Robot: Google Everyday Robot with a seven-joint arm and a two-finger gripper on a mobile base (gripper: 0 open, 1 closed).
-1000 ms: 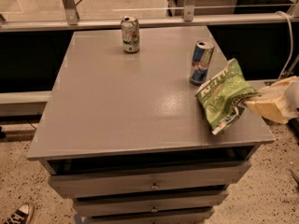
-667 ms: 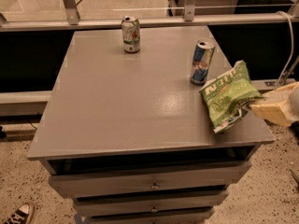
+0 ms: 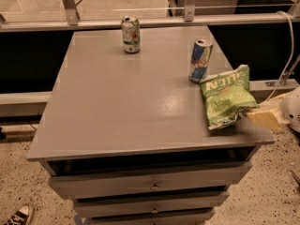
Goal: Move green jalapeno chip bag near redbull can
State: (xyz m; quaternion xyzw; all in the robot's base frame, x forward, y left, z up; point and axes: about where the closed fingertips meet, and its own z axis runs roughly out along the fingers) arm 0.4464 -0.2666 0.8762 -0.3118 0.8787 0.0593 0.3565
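Looked like the placing step: the green jalapeno chip bag (image 3: 226,97) sat by the table's (image 3: 117,102) right edge, just beside the redbull can (image 3: 200,60), with the gripper (image 3: 255,115) at its corner, and I couldn't tell whether it was clamped or released; next probably meant backing off.

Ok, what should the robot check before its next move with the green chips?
1. Redbull can standing upright: ok.
2. Green jalapeno chip bag near that can: ok, just to its right and nearer the front.
3. Bag and can touching: cannot tell.
4. Bag well away from the table edge: not ok, it is by the right edge.
5. Gripper holding the bag: cannot tell; it meets the bag's lower right corner.
6. White-and-green can out of the way: ok, far back.
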